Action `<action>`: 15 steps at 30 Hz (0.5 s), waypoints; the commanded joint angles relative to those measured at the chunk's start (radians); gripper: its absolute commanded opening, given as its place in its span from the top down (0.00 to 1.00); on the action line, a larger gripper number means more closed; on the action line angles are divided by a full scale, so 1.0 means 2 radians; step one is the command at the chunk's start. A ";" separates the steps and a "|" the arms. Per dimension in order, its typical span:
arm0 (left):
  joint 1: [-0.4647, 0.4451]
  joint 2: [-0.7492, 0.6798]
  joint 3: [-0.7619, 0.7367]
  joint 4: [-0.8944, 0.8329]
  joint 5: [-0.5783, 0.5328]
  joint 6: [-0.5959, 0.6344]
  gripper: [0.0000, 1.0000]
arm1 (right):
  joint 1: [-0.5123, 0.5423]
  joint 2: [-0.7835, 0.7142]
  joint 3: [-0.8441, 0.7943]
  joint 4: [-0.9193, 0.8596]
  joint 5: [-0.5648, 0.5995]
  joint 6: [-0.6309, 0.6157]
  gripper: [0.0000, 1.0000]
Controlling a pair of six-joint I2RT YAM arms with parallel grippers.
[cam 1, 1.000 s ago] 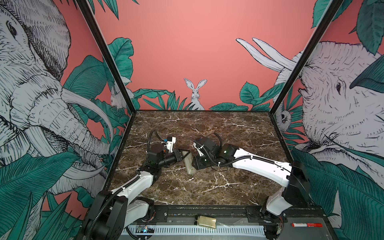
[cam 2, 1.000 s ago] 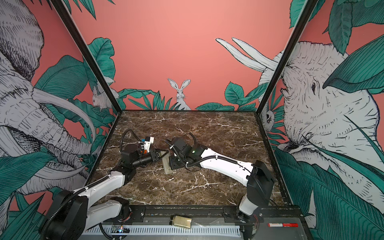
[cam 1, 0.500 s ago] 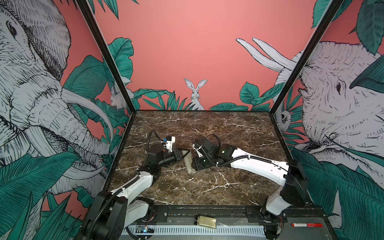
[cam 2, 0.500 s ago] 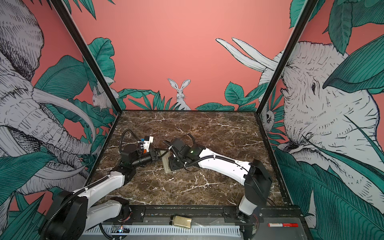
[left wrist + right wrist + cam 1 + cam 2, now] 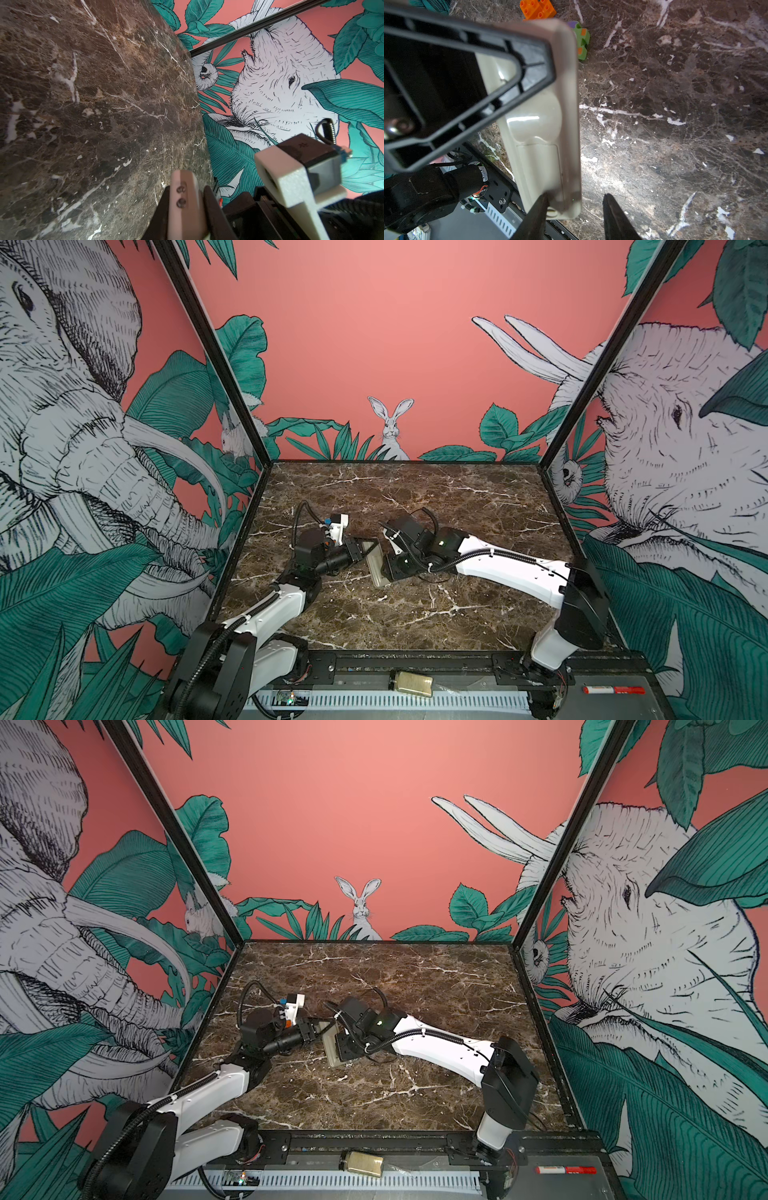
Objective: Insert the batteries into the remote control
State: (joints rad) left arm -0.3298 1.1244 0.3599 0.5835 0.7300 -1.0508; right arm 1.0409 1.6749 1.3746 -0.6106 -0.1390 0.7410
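Observation:
The remote control (image 5: 376, 568) (image 5: 332, 1049) hangs just above the marble near the table's middle. My left gripper (image 5: 365, 551) (image 5: 187, 188) is shut on it, and the left wrist view shows it edge-on between the two black fingers. In the right wrist view its plain beige back (image 5: 542, 145) faces the camera, with a rectangular panel outlined near the end. My right gripper (image 5: 388, 572) (image 5: 575, 195) is open at that end. One finger (image 5: 537, 212) touches the remote's corner, and the other stands apart from it over bare marble. The batteries are out of view.
Orange toy bricks (image 5: 537, 8) and a green block (image 5: 580, 39) lie on the marble beyond the remote. A small jar (image 5: 411, 684) and a red marker (image 5: 613, 689) rest on the front rail. Printed walls enclose three sides.
The right arm's elbow has shifted slightly to the left. Both grippers and the remote stay almost where they were.

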 commanded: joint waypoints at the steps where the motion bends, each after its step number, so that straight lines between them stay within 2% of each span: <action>1: -0.002 -0.020 0.001 0.059 0.013 -0.035 1.00 | 0.003 0.016 0.006 0.002 -0.001 -0.001 0.57; 7: -0.002 -0.022 -0.001 0.059 0.012 -0.038 1.00 | 0.003 0.014 0.004 0.004 0.000 -0.001 0.57; 15: -0.002 -0.035 0.013 -0.008 0.010 -0.001 1.00 | 0.003 0.007 0.004 0.008 0.001 -0.005 0.55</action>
State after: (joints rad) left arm -0.3290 1.0924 0.3538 0.5472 0.7139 -1.0439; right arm 1.0409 1.6772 1.3754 -0.6075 -0.1429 0.7338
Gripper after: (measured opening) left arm 0.232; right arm 0.444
